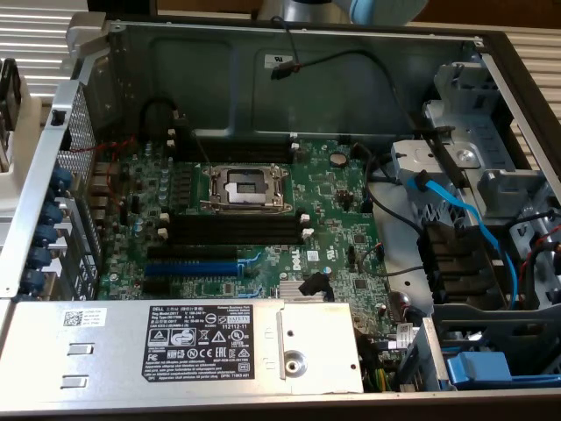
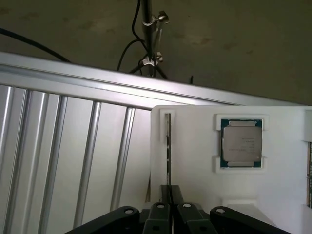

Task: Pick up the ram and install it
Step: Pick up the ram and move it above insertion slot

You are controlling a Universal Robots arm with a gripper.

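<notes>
One ram [image 2: 168, 146], edge-on in one white tray [image 2: 195, 170] beside one processor [image 2: 241, 143], is clenched by the tool [image 2: 170, 190].

Exterior above case [image 1: 351, 79]; wrist near tray [image 2: 195, 156]

In the exterior view, soft even light falls from above into the computer case [image 1: 368, 83]. The power supply cover [image 1: 105, 329] shines pale, and the corners are dark. In the wrist view the white tray [image 2: 195, 170] is almost glaring; the ram [image 2: 168, 146] is a thin dark line on it, the gripper [image 2: 171, 194] black in shade, the floor [image 2: 234, 39] dim
</notes>
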